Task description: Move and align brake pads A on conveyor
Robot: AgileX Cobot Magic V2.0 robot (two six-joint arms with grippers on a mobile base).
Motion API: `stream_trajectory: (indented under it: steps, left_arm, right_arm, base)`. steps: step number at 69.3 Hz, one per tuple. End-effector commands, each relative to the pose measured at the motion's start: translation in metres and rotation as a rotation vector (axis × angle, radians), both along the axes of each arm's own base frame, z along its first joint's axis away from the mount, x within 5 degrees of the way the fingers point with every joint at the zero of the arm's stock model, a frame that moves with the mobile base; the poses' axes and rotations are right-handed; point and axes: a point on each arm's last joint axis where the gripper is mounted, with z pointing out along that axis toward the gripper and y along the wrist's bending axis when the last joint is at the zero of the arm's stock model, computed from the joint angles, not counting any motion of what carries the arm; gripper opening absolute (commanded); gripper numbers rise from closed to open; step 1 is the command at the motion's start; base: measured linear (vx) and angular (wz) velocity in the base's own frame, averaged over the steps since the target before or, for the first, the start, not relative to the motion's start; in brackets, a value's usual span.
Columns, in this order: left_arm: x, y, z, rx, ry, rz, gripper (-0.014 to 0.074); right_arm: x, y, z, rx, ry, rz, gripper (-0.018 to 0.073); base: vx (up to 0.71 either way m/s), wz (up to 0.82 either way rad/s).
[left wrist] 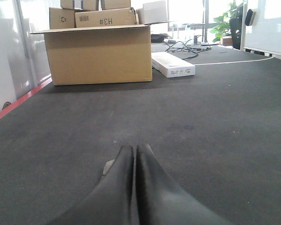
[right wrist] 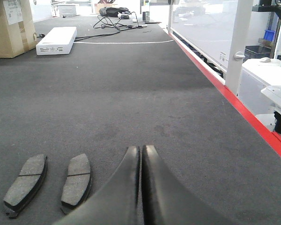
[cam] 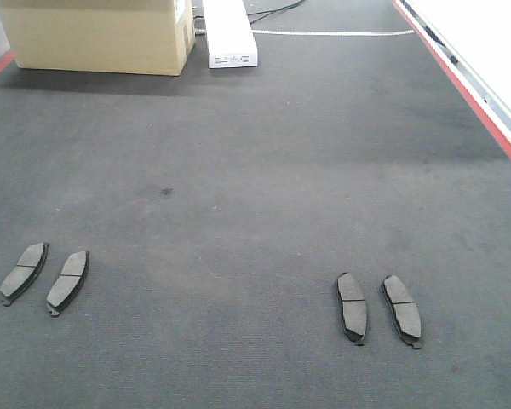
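Four brake pads A lay flat on the conveyor (cam: 255,170) in two pairs, well apart: the far-left pad (cam: 24,272) and its neighbour (cam: 67,280) leaned one way near the left edge, while the inner right pad (cam: 352,308) and the outer right pad (cam: 402,310) leaned slightly the other way nearer the right. Neither pair was yet in line with the other. The left gripper (left wrist: 134,152) was clenched with its fingers pressed together and empty, well above the belt, with only a pale corner of something flat peeping out at its left side; whether that was a pad could not be told. The right gripper (right wrist: 141,152) was likewise closed on nothing, just to the right of its two pads. Risk, as I judged it, lay in thinness: pads this flat on a felt-like surface offer little edge to pinch, so closed fingertips coming down could skid one sideways or knock its close neighbour askew. Pads so near each other also invited catching two at once. A cardboard box (cam: 98,34) and a white carton (cam: 230,34) stood far up the belt, clear of the work.
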Motion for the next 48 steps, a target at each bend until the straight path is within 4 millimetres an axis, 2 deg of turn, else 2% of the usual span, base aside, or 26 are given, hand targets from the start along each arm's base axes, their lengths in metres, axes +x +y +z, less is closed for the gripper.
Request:
stream_trajectory:
  steps: [1, 48]
  left_arm:
    - [-0.0006, -0.0005, 0.0012, -0.013, -0.067, -0.007, -0.0006]
    - [-0.0006, -0.0005, 0.0012, -0.013, -0.067, -0.007, -0.0006]
  right_arm:
    - [-0.0002, 0.0003, 0.0033, -0.019, -0.07, 0.001, -0.0007]
    - [-0.0002, 0.0003, 0.0031, -0.019, -0.068, 0.001, -0.0007]
  base:
    - [0.0, 0.0]
    - [0.0, 0.0]
